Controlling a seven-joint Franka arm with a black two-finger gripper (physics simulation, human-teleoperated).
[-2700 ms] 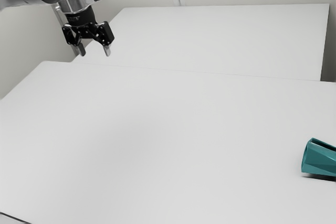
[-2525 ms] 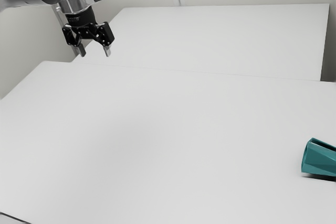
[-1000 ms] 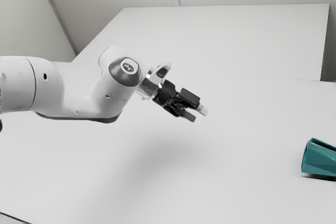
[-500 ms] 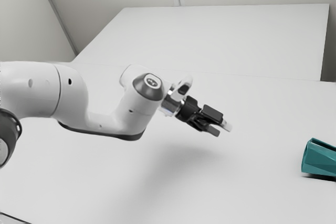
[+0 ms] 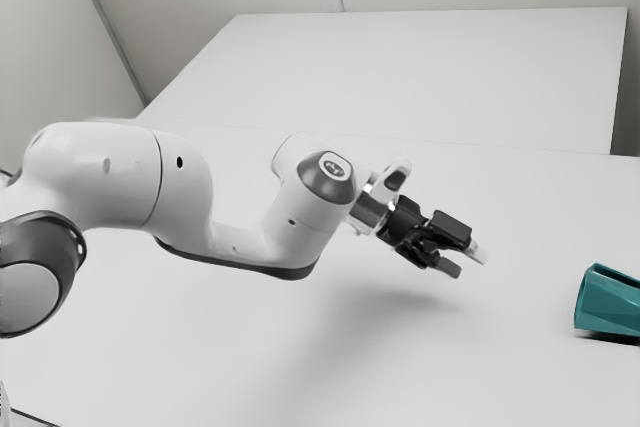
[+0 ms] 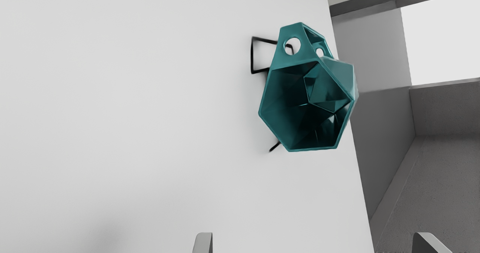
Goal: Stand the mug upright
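Your tool point(image 5: 464, 260) hangs over the table point(image 5: 300, 347), spread wide and apart from the mug point(image 6: 285, 106), with pale tabletop between. The mug lies on its side near a table edge, open toward the tool. Thin black lines point(image 6: 252, 54) show beside it; past that edge stands a grey wall point(image 6: 382, 121).

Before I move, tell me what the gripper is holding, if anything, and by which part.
Nothing is held: the gripper is open, its fingers apart, and the mug lies on its side on the table, clear of them.
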